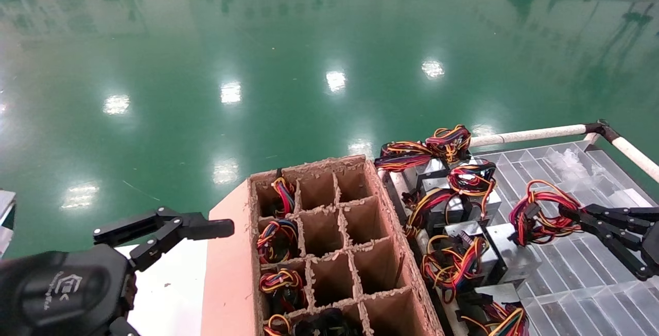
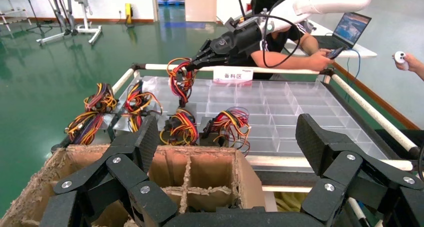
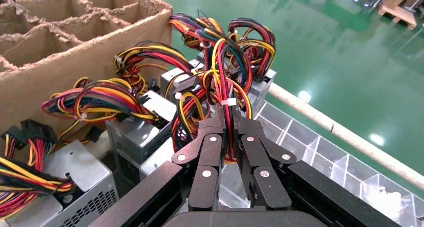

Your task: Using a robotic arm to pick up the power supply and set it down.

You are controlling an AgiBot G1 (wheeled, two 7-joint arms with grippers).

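Observation:
My right gripper point(image 1: 566, 215) point(image 3: 226, 118) is shut on the red, yellow and black wire bundle point(image 1: 540, 217) point(image 3: 225, 82) of one power supply, over the clear tray. The left wrist view shows that gripper point(image 2: 192, 64) far off with the bundle point(image 2: 181, 79) hanging below it. The supply's grey box point(image 1: 512, 253) sits tilted among the others; whether it touches the tray I cannot tell. My left gripper point(image 1: 206, 225) point(image 2: 227, 137) stands open and empty, left of the cardboard box.
A brown cardboard divider box point(image 1: 329, 233) point(image 2: 200, 172) holds wire coils in its left cells. Several more power supplies point(image 1: 448, 192) point(image 3: 135, 132) crowd the clear compartment tray point(image 1: 582, 284) beside it. White rails point(image 1: 530, 134) frame the tray. A seated person point(image 2: 280, 52) is beyond it.

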